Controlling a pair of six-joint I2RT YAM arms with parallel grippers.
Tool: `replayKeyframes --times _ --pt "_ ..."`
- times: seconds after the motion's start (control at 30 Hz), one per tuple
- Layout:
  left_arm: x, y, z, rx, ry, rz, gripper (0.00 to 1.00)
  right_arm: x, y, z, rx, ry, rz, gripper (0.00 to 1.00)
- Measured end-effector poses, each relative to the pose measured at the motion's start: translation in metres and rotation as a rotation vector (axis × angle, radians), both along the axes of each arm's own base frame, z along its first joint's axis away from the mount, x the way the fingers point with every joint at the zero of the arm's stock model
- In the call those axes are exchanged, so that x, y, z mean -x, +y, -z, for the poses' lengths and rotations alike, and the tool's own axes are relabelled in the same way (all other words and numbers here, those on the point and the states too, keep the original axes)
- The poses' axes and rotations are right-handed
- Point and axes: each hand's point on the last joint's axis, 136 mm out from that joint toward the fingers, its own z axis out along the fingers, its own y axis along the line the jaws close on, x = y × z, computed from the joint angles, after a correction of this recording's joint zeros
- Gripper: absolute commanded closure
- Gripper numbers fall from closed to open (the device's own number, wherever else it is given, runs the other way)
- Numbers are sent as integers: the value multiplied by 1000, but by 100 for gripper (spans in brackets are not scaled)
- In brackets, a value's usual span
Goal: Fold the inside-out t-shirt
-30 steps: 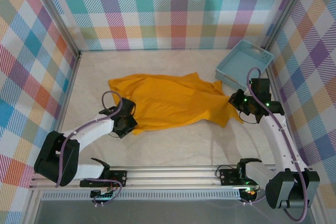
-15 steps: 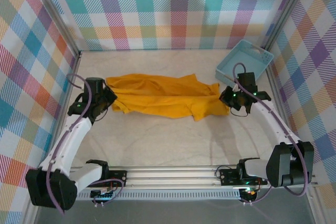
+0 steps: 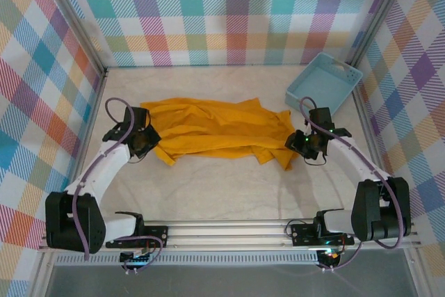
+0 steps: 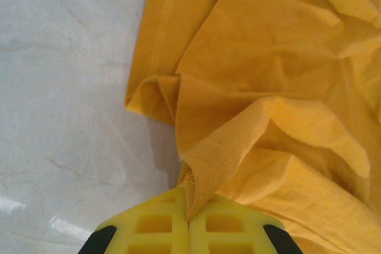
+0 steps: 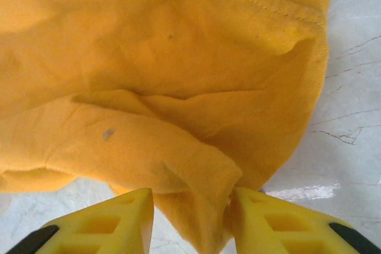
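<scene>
Where the two arms reach out from the near edge, the table (image 3: 229,186) shows pale and marbled, and all places below are taken from the light blue basket (image 3: 321,87).

Right gripper (image 3: 300,145): just nearer than the basket's near corner, at the right end of the inside-out t-shirt (image 3: 215,130). In the right wrist view the right gripper (image 5: 190,206) has its yellow fingers (image 5: 119,218) parted. A loose fold of the t-shirt (image 5: 149,57) hangs between them, brushing one finger but not pinched. Finding: grip released.

Left gripper (image 3: 142,142): well apart from the basket, far to its left and nearer than it. In the left wrist view the left gripper (image 4: 189,206) has its fingers (image 4: 155,224) pressed together on a stitched hem of the t-shirt (image 4: 268,87). Finding: clamped on the cloth.

T-shirt: lying on the table to the left of the basket and nearer than it. It is bunched into a rumpled band, several layers deep. Its long axis runs left to right, one end at the left gripper, the other pointing toward the basket and stopping near its near corner, apart from it. The face that shows is plain mustard-orange.

Basket: in the far right corner, turned at an angle to the walls. Its blue floor shows bare from rim to rim.
</scene>
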Motion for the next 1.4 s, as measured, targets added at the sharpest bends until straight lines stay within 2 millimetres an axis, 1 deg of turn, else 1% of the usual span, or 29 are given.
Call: replayKeyframes --times 0.13,0.2,0.23,0.3,0.37,0.4,0.47,0.57,0.6,0.73,0.77,0.8,0.83,0.93,1.0,1.03,1.07,1.13,1.17,1.23,1.3,1.33,1.37,1.4 --pt "-17 -1 -9 -8 -15 11 100 11 5 -16 4 -42 -46 56" --pt "-22 -2 -13 -8 -22 12 100 19 13 -19 11 -50 -82 57" --pt "-24 -2 -14 -7 -25 12 100 23 18 -16 12 -44 -101 57" --pt "-26 -3 -16 -7 -31 13 100 34 25 -2 22 -4 -132 59" --pt "-26 -3 -15 -7 -29 13 100 44 28 16 30 54 -144 60" --pt "-27 -3 -14 -7 -27 13 100 48 26 25 42 79 -139 60" --pt "-28 -3 -14 -9 -23 15 100 49 21 36 71 112 -125 60" --pt "-32 -3 -17 -9 -27 16 100 44 14 43 113 114 -109 61" --pt "-34 -4 -19 -8 -31 16 100 43 14 43 119 108 -106 64" --pt "-42 -5 -28 -5 -53 24 100 32 19 41 105 74 -125 84" --pt "-43 -6 -31 -3 -58 26 100 30 21 41 96 68 -137 90" --pt "-45 -6 -33 -3 -64 27 100 28 25 39 78 62 -149 99" --pt "-45 -6 -35 -3 -64 29 100 26 28 37 66 57 -161 100" --pt "-47 -8 -46 -1 -71 43 100 22 34 28 38 39 -175 100" --pt "-49 -8 -60 -2 -90 51 100 23 36 11 28 14 -184 100" --pt "-50 -7 -69 -6 -107 56 100 24 36 -3 23 -11 -187 100" --pt "-48 -6 -79 -11 -131 60 100 25 36 -23 16 -54 -191 100" --pt "-39 -3 -107 -20 -202 63 100 26 35 -71 2 -168 -197 100" --pt "-32 -1 -125 -27 -254 62 100 27 35 -104 -5 -248 -202 100" --pt "-15 4 -164 -34 -378 52 100 32 33 -159 -18 -389 -207 100" --pt "6 11 -202 -43 -521 30 100 39 32 -197 -24 -486 -214 100" --pt "11 13 -209 -50 -555 21 100 42 31 -208 -26 -512 -214 100" --pt "19 16 -218 -57 -593 9 100 43 31 -213 -26 -524 -216 100" --pt "22 19 -221 -67 -603 -2 100 42 31 -211 -27 -518 -215 100"
